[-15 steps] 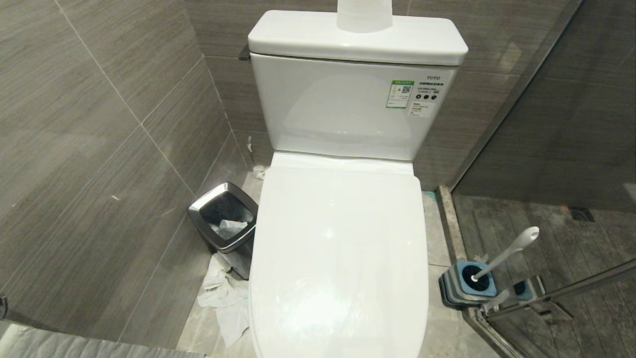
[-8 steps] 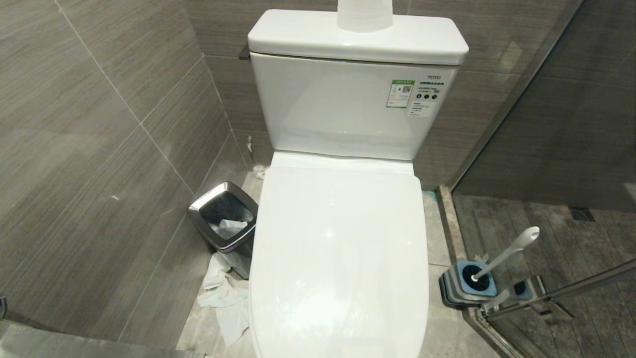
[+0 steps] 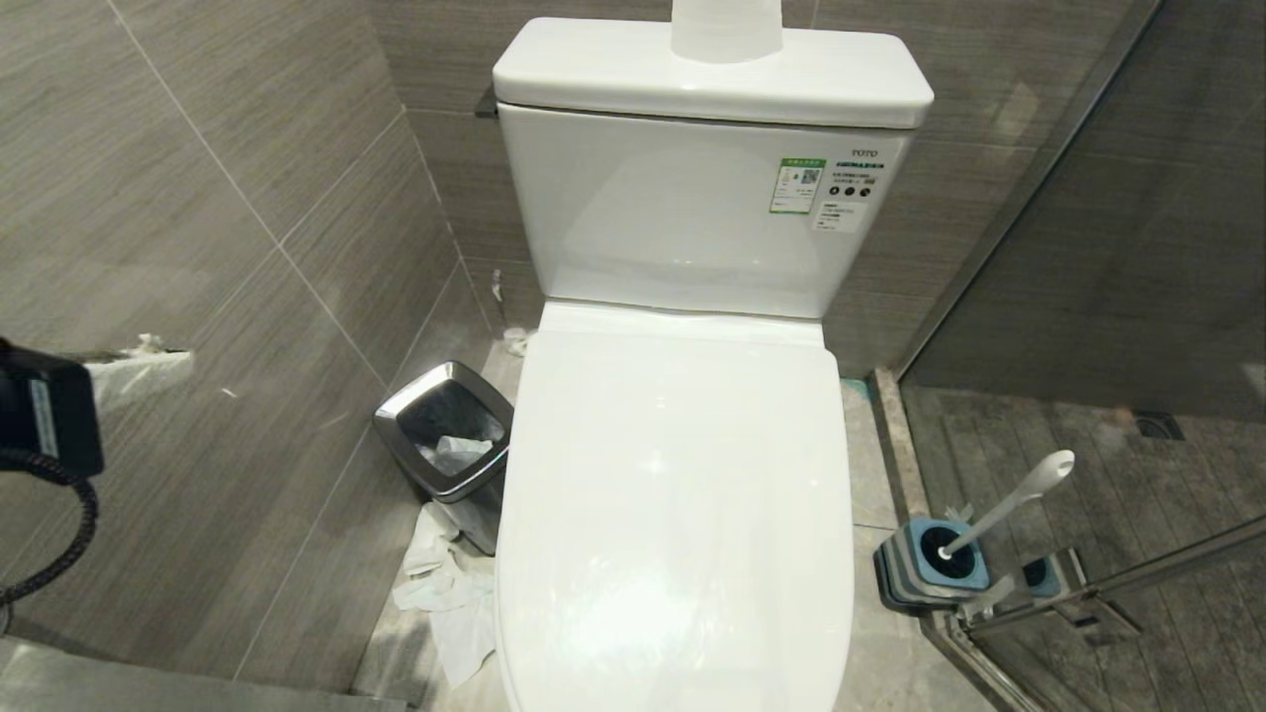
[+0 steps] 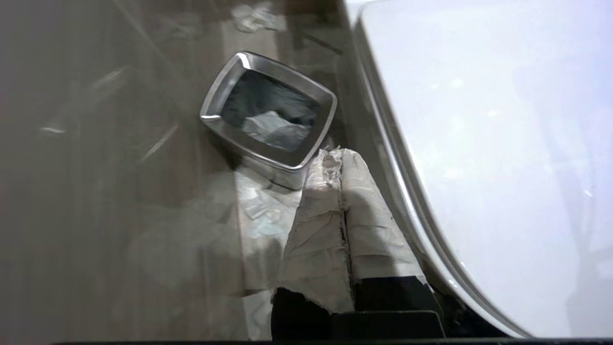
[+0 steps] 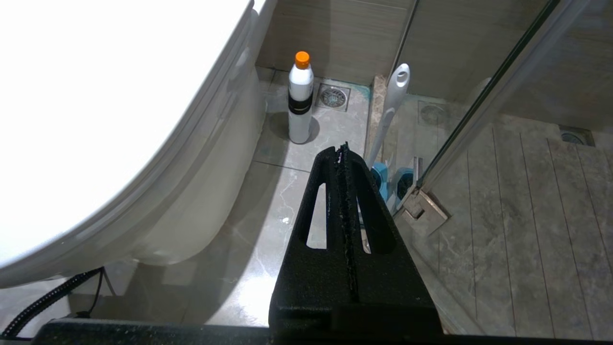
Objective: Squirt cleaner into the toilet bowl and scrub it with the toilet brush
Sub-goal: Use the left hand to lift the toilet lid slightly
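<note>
head view: the toilet bowl [image 3: 676, 514] stands at centre with its white lid down over the basin; the cistern [image 3: 692, 208] rises behind it against the grey tiled wall, a pale roll-like object [image 3: 725, 30] resting on its top. on the robot's left, a chrome-rimmed black bin [image 3: 445, 435] sits on the floor just beside the toilet, with crumpled paper inside and more crumpled paper [image 3: 445, 593] on the floor in front of it. on the robot's right, the toilet brush [image 3: 1009, 509] leans tilted in its square blue-and-grey holder [image 3: 930, 564], next to the glass shower door. the left gripper [image 3: 138, 361] enters at the left edge, raised in front of the wall tiles, its paper-wrapped fingers pressed together and holding nothing

left wrist view: the left gripper [image 4: 341, 163] shows both wrapped fingers [image 4: 316, 225] closed against each other, above the floor between the bin [image 4: 306, 153] and the edge of the toilet lid [image 4: 479, 143]

right wrist view: the right gripper [image 5: 342, 148] hangs low beside the toilet bowl [image 5: 119, 134], black fingers [image 5: 368, 220] together and empty. the cleaner [image 5: 300, 98], orange cap on, stands upright on the floor near the toilet base, close to a floor drain [image 5: 333, 97]. the toilet brush [image 5: 390, 108] handle rises just beyond the fingertips, from its holder [image 5: 383, 179]
</note>
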{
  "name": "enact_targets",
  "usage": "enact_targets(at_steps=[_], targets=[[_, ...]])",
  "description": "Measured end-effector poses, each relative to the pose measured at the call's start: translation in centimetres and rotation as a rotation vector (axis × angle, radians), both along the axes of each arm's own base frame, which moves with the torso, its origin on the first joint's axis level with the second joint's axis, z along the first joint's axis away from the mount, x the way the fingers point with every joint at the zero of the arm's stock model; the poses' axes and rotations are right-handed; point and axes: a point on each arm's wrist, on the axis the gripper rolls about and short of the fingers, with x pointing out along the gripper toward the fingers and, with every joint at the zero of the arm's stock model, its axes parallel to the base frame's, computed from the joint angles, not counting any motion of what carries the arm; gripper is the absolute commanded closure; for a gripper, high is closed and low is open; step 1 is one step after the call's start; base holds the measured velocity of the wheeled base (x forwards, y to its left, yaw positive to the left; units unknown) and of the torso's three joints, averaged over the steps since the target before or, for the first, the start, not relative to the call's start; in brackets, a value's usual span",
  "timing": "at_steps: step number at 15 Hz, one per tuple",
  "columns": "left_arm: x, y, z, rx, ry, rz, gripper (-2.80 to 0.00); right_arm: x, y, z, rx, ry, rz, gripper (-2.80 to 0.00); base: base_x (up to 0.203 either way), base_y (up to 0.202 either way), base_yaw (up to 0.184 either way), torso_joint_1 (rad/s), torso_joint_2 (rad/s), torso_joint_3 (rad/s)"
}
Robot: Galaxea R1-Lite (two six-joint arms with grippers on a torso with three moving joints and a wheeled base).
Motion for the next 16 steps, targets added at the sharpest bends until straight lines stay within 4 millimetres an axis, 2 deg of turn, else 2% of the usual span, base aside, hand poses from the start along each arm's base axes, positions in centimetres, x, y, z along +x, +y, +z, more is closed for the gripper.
enact_targets(at_steps=[5, 8, 13, 16], targets=[[5.9, -0.7, -2.0, -0.108, 0.161, -0.220, 0.00, 0.0, 0.0, 0.0, 0.000, 0.000, 0.000, 0.00, 0.000, 0.000, 0.000, 0.000, 0.00, 0.000], [9.7, -1.2, -3.3, -0.304, 0.287, -0.319, 0.00, 0.0, 0.0, 0.0, 0.000, 0.000, 0.000, 0.00, 0.000, 0.000, 0.000, 0.000, 0.00, 0.000], [15.9, -2.7, -3.4, -0.673, 0.331, -0.295, 0.00, 0.0, 0.0, 0.0, 0.000, 0.000, 0.000, 0.00, 0.000, 0.000, 0.000, 0.000, 0.00, 0.000], [18.5, -3.1, -5.2, -0.714, 0.368, -0.288, 0.00, 0.0, 0.0, 0.0, 0.000, 0.000, 0.000, 0.00, 0.000, 0.000, 0.000, 0.000, 0.00, 0.000]])
